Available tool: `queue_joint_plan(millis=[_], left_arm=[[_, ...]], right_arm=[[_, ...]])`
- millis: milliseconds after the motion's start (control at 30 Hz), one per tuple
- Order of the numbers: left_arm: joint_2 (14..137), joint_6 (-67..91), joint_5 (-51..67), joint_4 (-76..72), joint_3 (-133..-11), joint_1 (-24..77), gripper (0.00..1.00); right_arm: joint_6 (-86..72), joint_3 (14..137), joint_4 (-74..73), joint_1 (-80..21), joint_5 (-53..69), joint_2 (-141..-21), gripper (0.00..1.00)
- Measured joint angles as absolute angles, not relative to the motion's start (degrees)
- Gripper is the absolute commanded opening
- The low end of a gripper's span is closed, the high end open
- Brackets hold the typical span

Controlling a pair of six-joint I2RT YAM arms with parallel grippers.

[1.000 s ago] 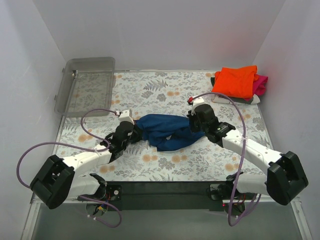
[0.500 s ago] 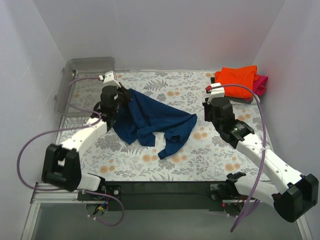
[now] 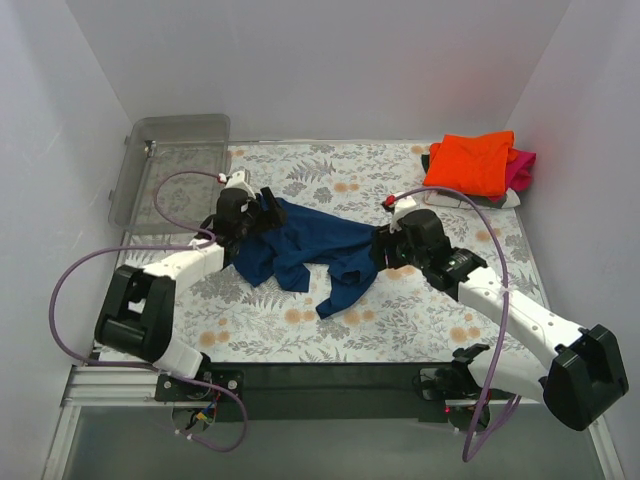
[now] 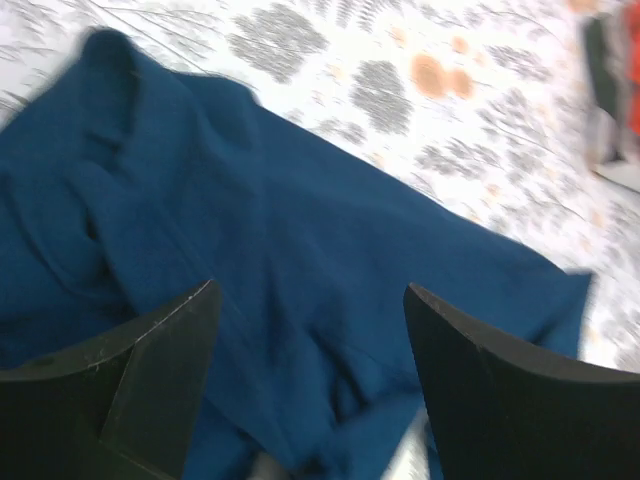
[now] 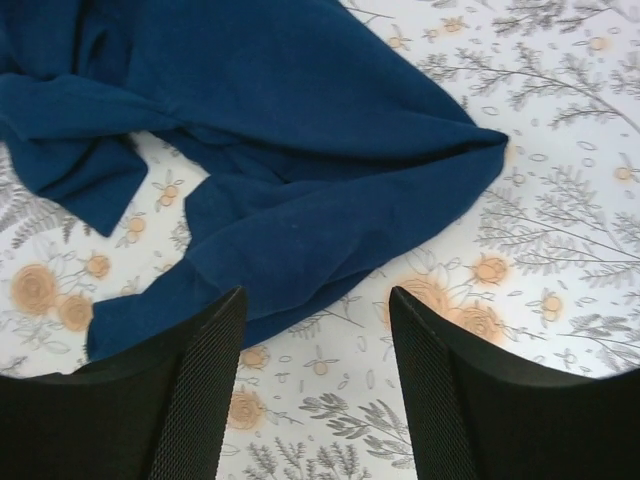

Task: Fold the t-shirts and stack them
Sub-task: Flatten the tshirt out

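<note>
Navy shirt (image 3: 310, 250): lies crumpled mid-table (image 3: 430, 310), a rough diagonal band from far left to near right, with one loose end trailing toward the near edge. It is not folded.
Stack (image 3: 478, 178): orange shirt (image 3: 470, 162) on top, a magenta one (image 3: 523, 165) and a greyish one (image 3: 497, 201) under it. It sits in the far right corner, well apart from the navy shirt.
Left gripper (image 3: 262, 208): sits over the bunched far-left end of the shirt. Its wrist view (image 4: 310, 300) shows the fingers spread wide with cloth lying below them and nothing pinched.
Right gripper (image 3: 382, 247): sits at the shirt's right corner. Its wrist view (image 5: 315, 300) shows the fingers wide apart over the cloth edge and bare table, holding nothing.
Change: a second ago both grippers sat on a tight bundle. Half a second ago the left one had the shirt hoisted near the bin (image 3: 170, 130) while the right was drawn back toward the stack. Now the cloth is down again and spread wider, the left has let go, and the right has come back to its corner.
Meaning: the shake-out seems to have opened the shirt only partway. Layers are doubled at the left end and no chest print shows, so folding probably cannot start yet.
Next: likely a fresh grasp at two opposite edges and a pull apart to flatten.
Risk: pinching several layers at the bunched left end would drag the folds along instead of opening them.
</note>
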State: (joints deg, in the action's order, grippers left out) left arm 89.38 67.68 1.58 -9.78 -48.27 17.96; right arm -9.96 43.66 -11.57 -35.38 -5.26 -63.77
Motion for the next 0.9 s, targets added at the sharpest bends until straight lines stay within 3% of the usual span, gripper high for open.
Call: queue_joint_plan(millis=[233,667,767,867,900], left_arm=[[77.03,71.09,1.21,-11.88,-37.34,23.4,0.66],[80.01,72.05,-4.54,-8.21,-36.18,24.27,0.61],[82.37,72.1,-4.69,-8.88,-36.23,24.29,0.52],[85.01,72.23,-4.73,-9.43,-36.38,24.29,0.33],[85.93,72.27,-4.75,-9.72,-36.47,24.29,0.26]], right_arm=[[-10.31,43.24,-7.88,-36.95,1.45,-67.64,0.59],[-10.07,43.33,-6.0,-40.73,3.2,-76.36,0.59],[-10.04,43.38,-5.96,-41.32,2.22,-78.37,0.58],[-9.85,43.4,-5.91,-41.69,0.82,-79.99,0.46],[-9.8,43.4,-5.89,-41.71,0.12,-80.36,0.33]])
